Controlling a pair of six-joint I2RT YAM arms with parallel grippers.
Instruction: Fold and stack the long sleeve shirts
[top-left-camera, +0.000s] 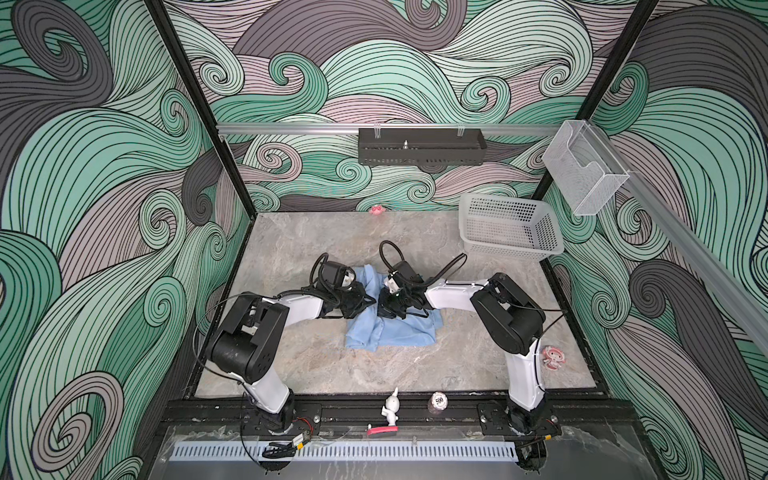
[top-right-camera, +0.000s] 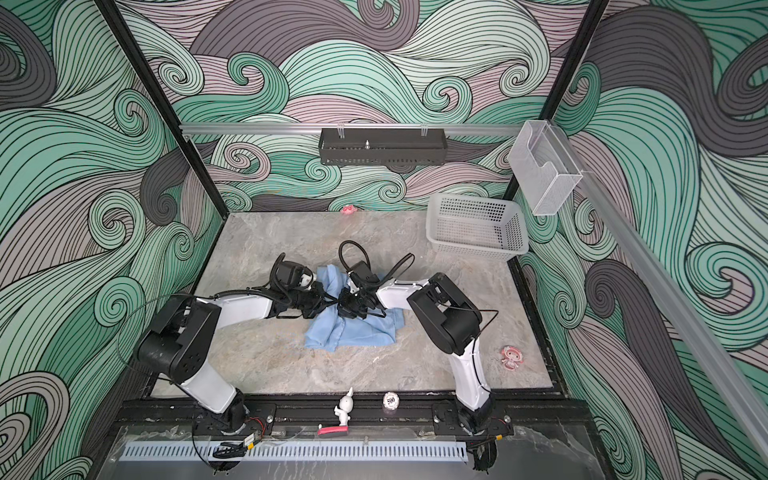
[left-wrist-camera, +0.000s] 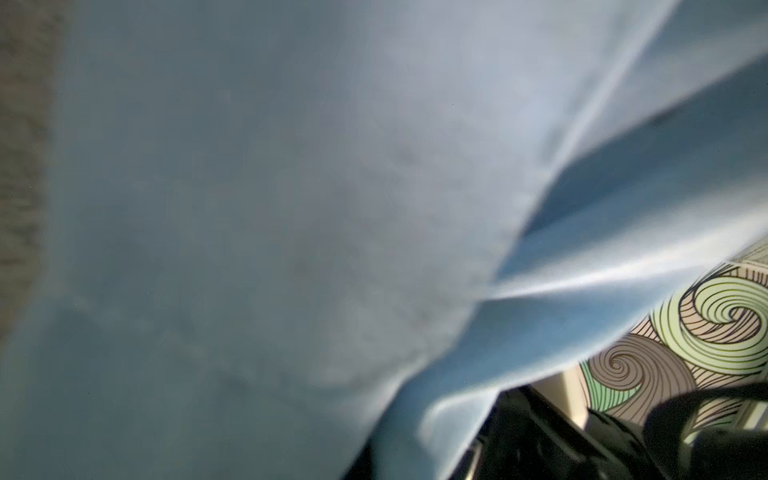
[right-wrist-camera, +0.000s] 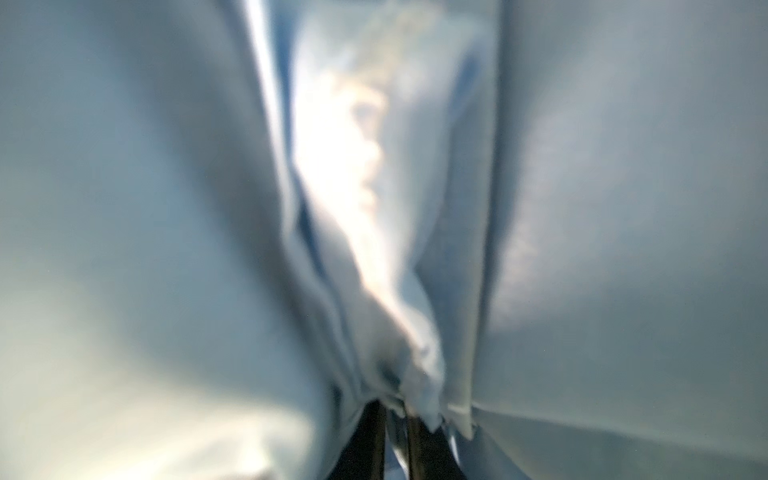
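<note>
The light blue shirt (top-left-camera: 390, 332) lies crumpled near the middle of the counter (top-left-camera: 332, 374). Most of it is spread toward 6 o'clock, and one fold is raised toward 12 o'clock between the two arms. It is thin, limp cloth, light and quick to sag and slide over itself. I'd judge it wants holding at a firm edge such as the collar, a shoulder seam or a cuff, rather than by a loose bunch in the middle.

The right jaws are nearly closed on a gathered fold; the right wrist view shows the cloth puckering in between the two dark fingers (right-wrist-camera: 374, 440). The left jaws are closed, but I cannot tell whether cloth is caught in them. The left wrist view is almost all blurred blue fabric hung across the lens.

Both top views show what the wrist cameras cannot. The left arm (top-left-camera: 303, 309) reaches in from 9 o'clock and the right arm (top-left-camera: 449, 293) from 3 o'clock, their tips almost meeting over the shirt. A white basket (top-left-camera: 498, 237) stands at 2 o'clock, well apart. No view lets me pick out the collar, buttons or sleeves.
</note>
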